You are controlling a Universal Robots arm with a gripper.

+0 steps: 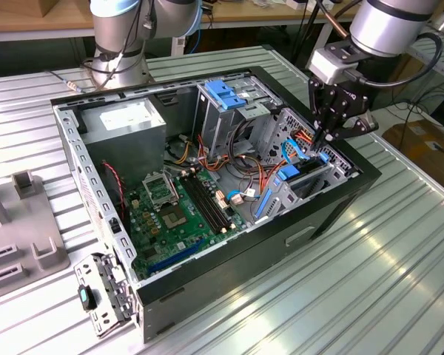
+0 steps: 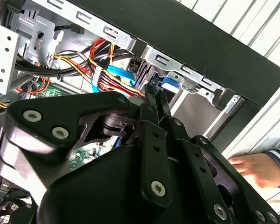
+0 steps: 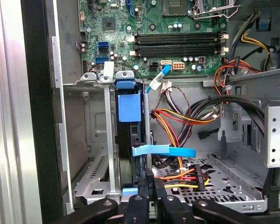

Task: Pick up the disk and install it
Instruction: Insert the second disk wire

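Observation:
The disk [image 3: 129, 140] stands on edge in the metal bay at the front corner of the open computer case, its dark body edged by a blue carrier frame with a blue tab on top. In the exterior view the disk [image 1: 305, 185] sits slotted in the bay on that view's right. My gripper [image 1: 327, 139] hangs just above that bay. In both wrist views the gripper [image 3: 154, 186] [image 2: 157, 95] has its black fingers almost closed, right beside the disk's edge, most likely with something thin between them.
The case holds a green motherboard [image 1: 177, 211], a grey power-supply box [image 1: 126, 122], a drive cage with a light-blue bracket [image 1: 226, 92], and bundled cables [image 3: 177, 121] with a blue flat cable [image 3: 163, 150] beside the bay. A person's hand [image 2: 252, 168] rests outside the case wall.

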